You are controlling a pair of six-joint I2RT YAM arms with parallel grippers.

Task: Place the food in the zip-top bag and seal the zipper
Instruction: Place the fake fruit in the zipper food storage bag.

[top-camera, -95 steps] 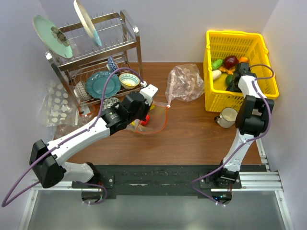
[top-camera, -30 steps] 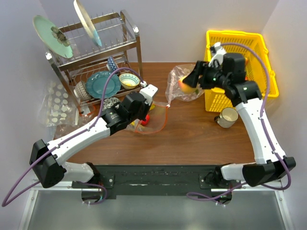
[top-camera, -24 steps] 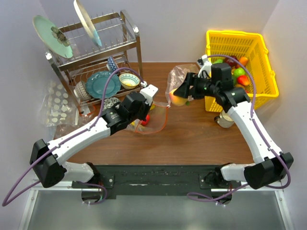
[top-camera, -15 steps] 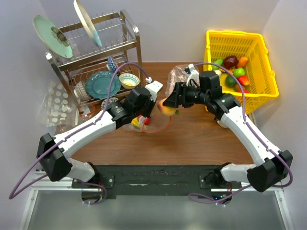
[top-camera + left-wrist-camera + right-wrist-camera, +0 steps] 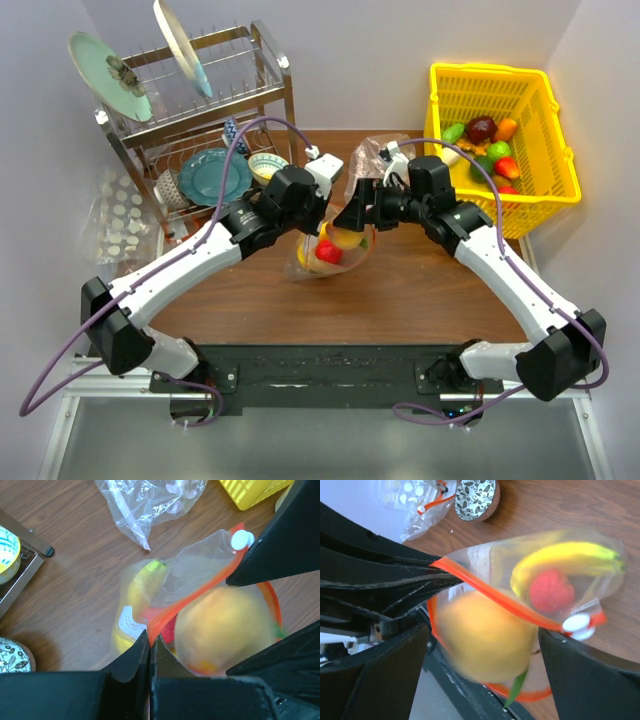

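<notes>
Ideally the left tool [image 5: 150, 639], clamped on the zipper [image 5: 197, 594], holds the zip-top bag [image 5: 195, 570] wide while the right tool [image 5: 350, 214], fingers spread, drops the orange fruit [image 5: 485, 635] centrally.

light: bright, even, from above | shadows: soft and faint on the table [image 5: 420, 290] | glare: weak sheen on the zip-top bag [image 5: 200, 570] | blur: yellow-orange fruit [image 5: 485, 635] smeared in both wrist views, top view sharp throughout

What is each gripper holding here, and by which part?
Left gripper pinches the bag by its zipper strip. The orange fruit lies between the fingers of the right gripper; blur hides any grip.
</notes>
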